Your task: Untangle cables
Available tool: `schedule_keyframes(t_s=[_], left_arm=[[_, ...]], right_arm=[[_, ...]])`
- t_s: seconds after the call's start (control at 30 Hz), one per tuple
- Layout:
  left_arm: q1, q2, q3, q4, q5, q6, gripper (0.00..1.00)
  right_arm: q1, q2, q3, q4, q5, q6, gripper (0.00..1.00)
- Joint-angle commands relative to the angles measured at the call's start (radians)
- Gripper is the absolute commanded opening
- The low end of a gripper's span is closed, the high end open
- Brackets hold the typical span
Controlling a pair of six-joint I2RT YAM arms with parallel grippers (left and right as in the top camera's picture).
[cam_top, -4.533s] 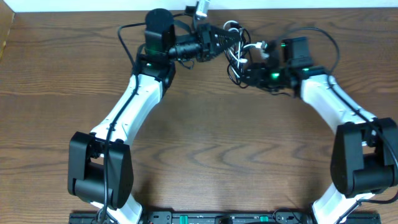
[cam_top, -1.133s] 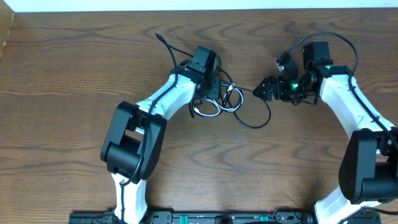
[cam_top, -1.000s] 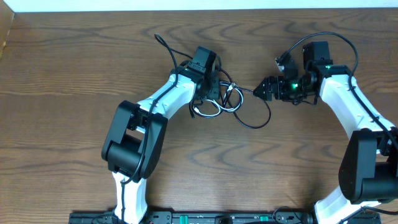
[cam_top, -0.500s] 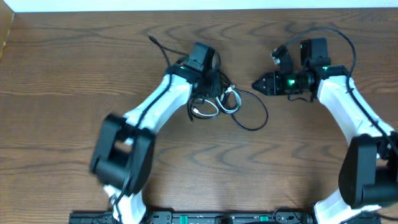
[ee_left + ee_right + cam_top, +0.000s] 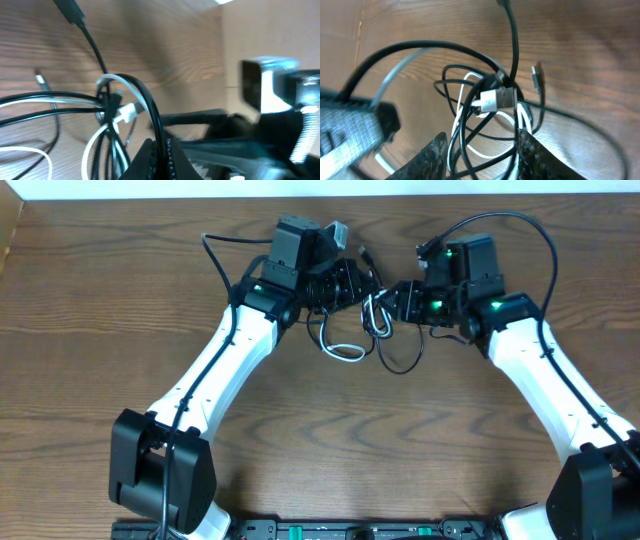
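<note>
The cables point(image 5: 372, 315) form a tangle of black cords and one white cord between my two grippers at the far middle of the table. A white loop point(image 5: 345, 352) and a black loop point(image 5: 402, 363) trail toward me. My left gripper point(image 5: 350, 282) is shut on a black cable point(image 5: 150, 107), which runs up between its jaws point(image 5: 161, 146). My right gripper point(image 5: 400, 300) is open, and the tangle point(image 5: 485, 115) with a white plug point(image 5: 495, 100) lies between its fingers point(image 5: 434, 155).
The thick black wires of the arms arch over both wrists at the back point(image 5: 500, 222). A loose black plug end point(image 5: 364, 253) points to the far edge. The wooden table point(image 5: 320, 450) runs toward me.
Both grippers have closed in on each other. The left gripper has moved back and right with the black cable, dragging the tangle toward the far edge. The right gripper has moved left onto the tangle.
</note>
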Motion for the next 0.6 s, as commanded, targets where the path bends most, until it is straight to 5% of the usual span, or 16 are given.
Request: schedule_keyframes(t_s=[0.0, 0.3, 0.57], left_arm=[[0.018, 0.000, 0.009, 0.031, 0.138, -0.099, 0.07], [0.038, 0.000, 0.009, 0.203, 0.294, -0.221, 0.08], [0.189, -0.026, 0.010, 0.421, 0.413, -0.377, 0.08]], right_arm=[[0.035, 0.044, -0.005, 0.020, 0.072, 0.129, 0.40], [0.070, 0.175, -0.005, 0.086, 0.036, 0.159, 0.38], [0.048, 0.255, -0.008, -0.087, 0.105, 0.131, 0.34]])
